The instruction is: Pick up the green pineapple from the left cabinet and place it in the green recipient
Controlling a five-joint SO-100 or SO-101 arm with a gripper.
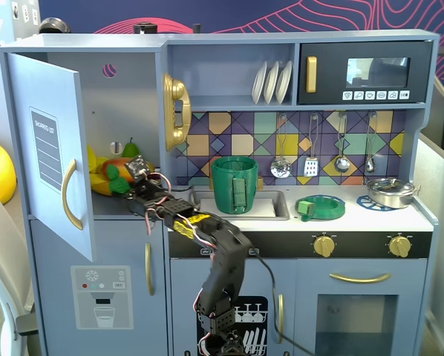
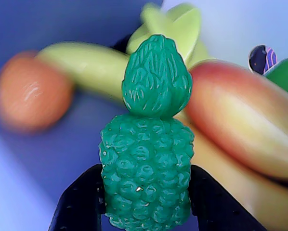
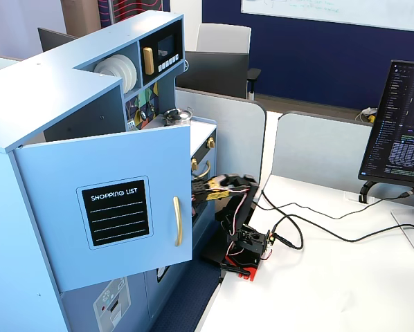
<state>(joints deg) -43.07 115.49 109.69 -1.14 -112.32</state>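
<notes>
Green pineapple (image 2: 146, 163) upright, crown up, clamped at its lower body between tool (image 2: 146, 202) jaws, inside open left cabinet (image 1: 51, 159) among fruit. Green recipient (image 1: 234, 184) sits in the sink.

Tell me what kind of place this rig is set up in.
Likely an office or lab: a toy kitchen stands beside a white desk with a computer monitor, grey partitions and office chairs behind.

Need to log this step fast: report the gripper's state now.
Gripper: closed on the green pineapple, one black finger on each side of its body, in the wrist view.
</notes>
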